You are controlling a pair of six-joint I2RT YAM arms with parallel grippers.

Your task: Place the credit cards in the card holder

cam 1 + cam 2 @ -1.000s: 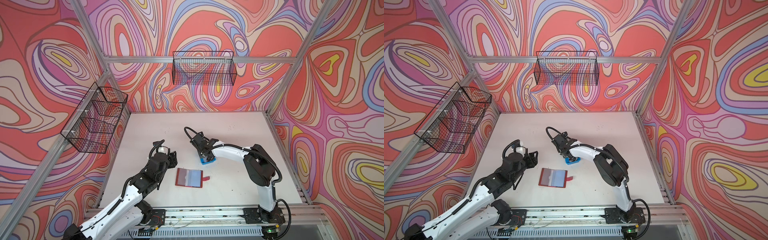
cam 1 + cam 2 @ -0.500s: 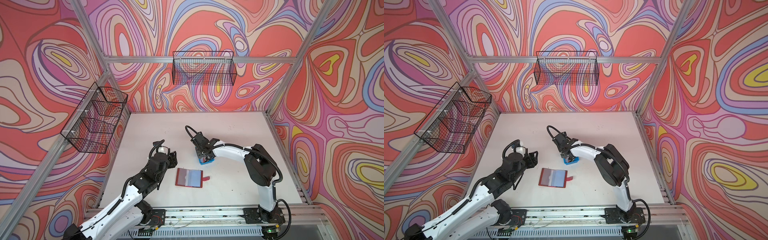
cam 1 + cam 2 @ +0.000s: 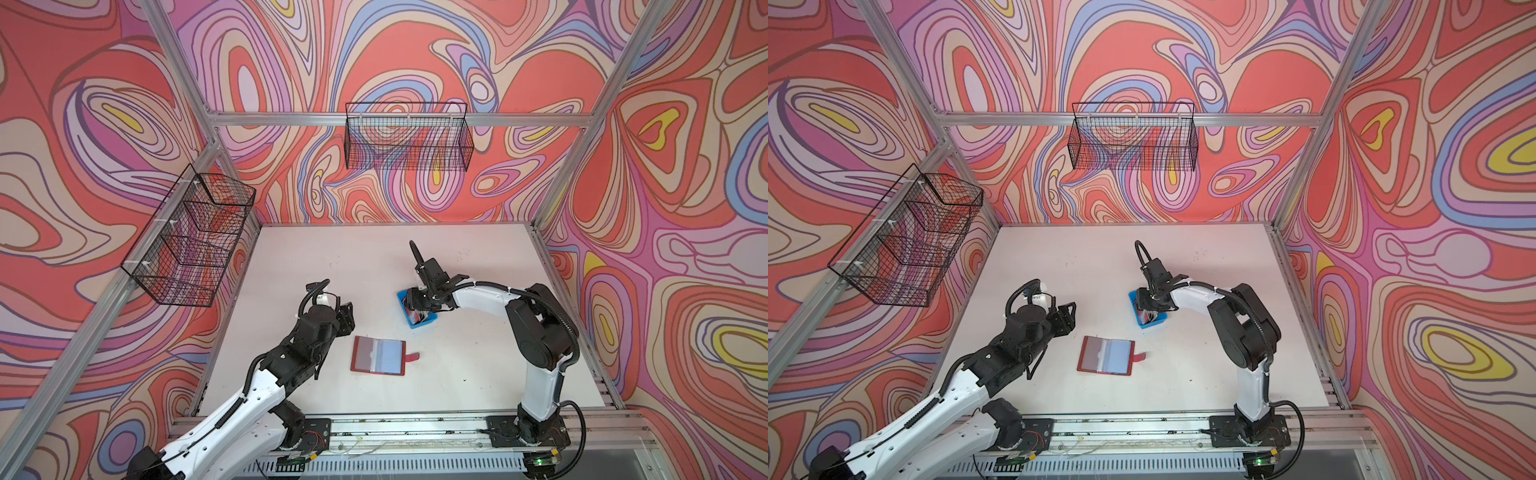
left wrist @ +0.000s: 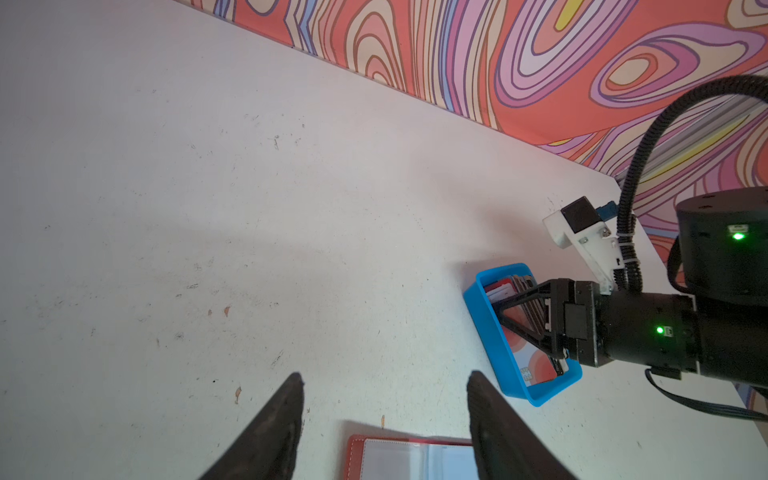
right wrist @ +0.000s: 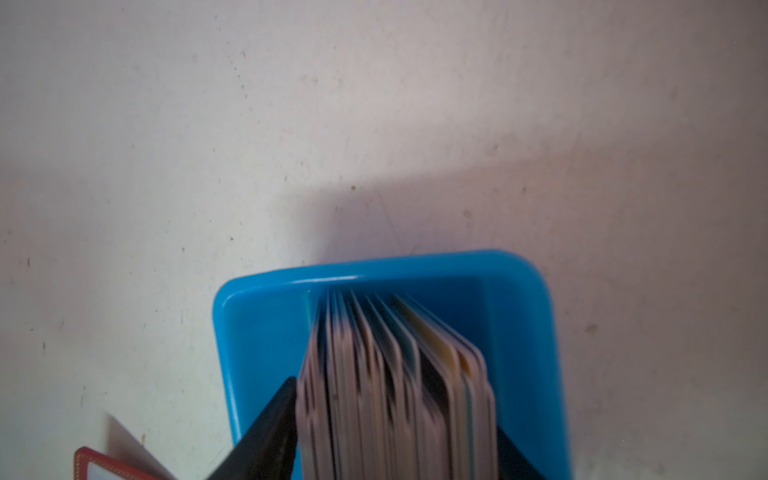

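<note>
My right gripper (image 5: pixel 395 409) reaches down into the blue tray (image 5: pixel 266 316). Its two fingers sit against either side of the stack of credit cards (image 5: pixel 395 365) standing on edge there. As far as the wrist view shows, it is clamped on the stack, with a dark finger pressed to each outer card. Beyond my fingertips the cards fan apart a little toward the tray's far wall. The view is blurred, so I cannot tell single cards apart, only white, grey, dark and yellowish edges. In both top views the tray lies directly under this gripper on the white table (image 3: pixel 353 257).

My left gripper (image 4: pixel 382 380) hangs over bare table with its fingers apart and nothing between them. The card holder (image 3: pixel 378 355) lies open and flat on the table, to the right of this gripper's fingertips and a little nearer to me, touching neither finger. Its clear sleeves face up, and its red tab strap points away from my left gripper. The holder is near the tray but does not touch it.
</note>
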